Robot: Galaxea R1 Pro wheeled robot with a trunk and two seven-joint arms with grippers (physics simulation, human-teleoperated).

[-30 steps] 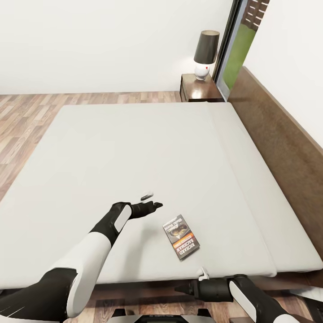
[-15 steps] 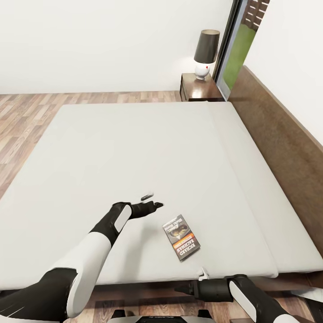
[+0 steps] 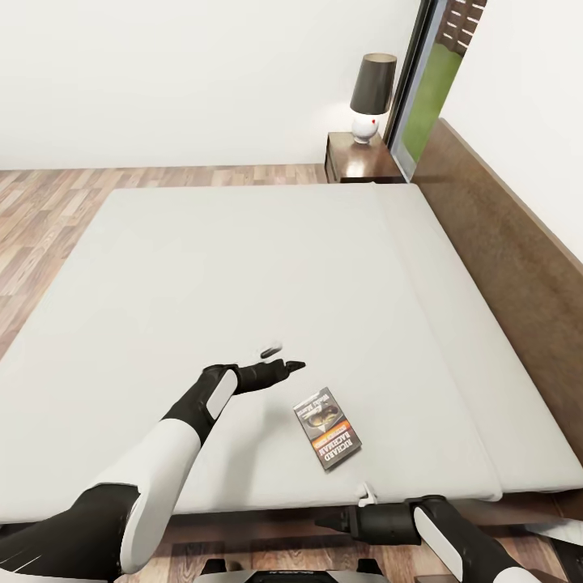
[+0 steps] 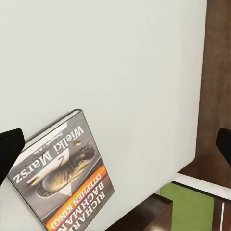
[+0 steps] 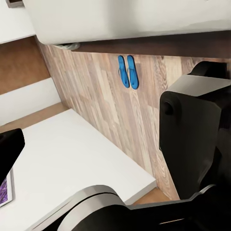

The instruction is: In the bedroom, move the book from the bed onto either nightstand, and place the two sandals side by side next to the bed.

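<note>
Grey-covered book (image 3: 326, 427) lay flat on the bed (image 3: 243, 267) near its front edge. Left hand (image 3: 279, 360) hovered beside it, fingers spread. Right hand empty. Risk: thin paperback sliding on mattress under a shallow pinch.

pale grey-white bed (image 3: 243, 267) mattress, dark brown headboard, book (image 3: 326, 427) dark grey with orange band and white lettering, bright blue sandals (image 5: 128, 71), black-shaded white lamp (image 3: 371, 95) at 1 o'clock
</note>
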